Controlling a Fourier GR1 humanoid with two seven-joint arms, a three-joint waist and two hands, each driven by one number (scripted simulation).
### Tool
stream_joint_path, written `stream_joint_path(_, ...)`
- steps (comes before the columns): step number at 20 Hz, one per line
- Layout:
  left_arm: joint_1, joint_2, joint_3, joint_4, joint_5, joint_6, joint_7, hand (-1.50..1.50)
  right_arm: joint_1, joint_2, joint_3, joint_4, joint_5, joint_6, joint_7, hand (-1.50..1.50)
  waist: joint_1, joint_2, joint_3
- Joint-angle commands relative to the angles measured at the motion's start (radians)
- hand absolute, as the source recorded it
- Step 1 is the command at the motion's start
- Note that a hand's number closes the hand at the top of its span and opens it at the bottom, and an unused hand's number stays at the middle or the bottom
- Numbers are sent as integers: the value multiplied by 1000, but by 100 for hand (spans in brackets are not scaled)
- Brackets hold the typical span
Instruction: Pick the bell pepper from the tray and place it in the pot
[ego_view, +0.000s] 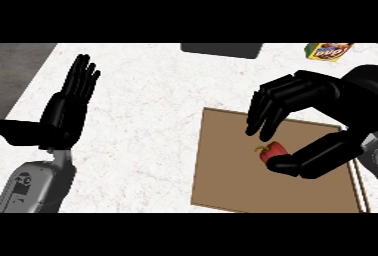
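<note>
Red bell pepper (274, 150) lying on brown tray (229, 165), right of centre. Right hand (295, 100) arched over it, thumb apparently touching, fingers not closed. Left hand (70, 102) flat, released, far left above worktop (148, 125).

Right hand (310, 107) hangs over the brown tray (229, 175) at the frame's right, fingers arched downward, thumb touching the red bell pepper (273, 151) lying on the tray. Left hand (70, 107) rests open at the left, fingers straight, pointing up-frame over the white table (148, 100). A dark object (221, 49) sits at top centre; a yellow packet (328, 51) at top right.
</note>
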Motion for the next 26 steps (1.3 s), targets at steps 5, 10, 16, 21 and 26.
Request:
stream_joint_path(5, -21, -22, -10, 7, -1, 11, 14, 0, -147, -93, 31, 127, 179, 317, -417, -150, 8, 19, 11)
stream_joint_path(10, -77, -18, 21, 40, -1, 40, 45, 0, -224, -190, 78, 114, 352, 297, -560, -150, -33, 10, 8)
stream_joint_path(16, -51, 10, 47, 36, 13, 20, 46, 0, -226, -277, 277, 82, 638, 128, -690, -150, -45, -4, 6)
stream_joint_path(21, -17, 5, 49, 14, 2, 34, 44, 0, -220, -273, 401, 183, 801, -61, -828, -150, -68, -14, 4)
stream_joint_path(26, -6, -2, 58, 25, -12, 48, 42, 0, -275, -231, 468, 331, 912, -132, -871, -150, -94, -20, 3)
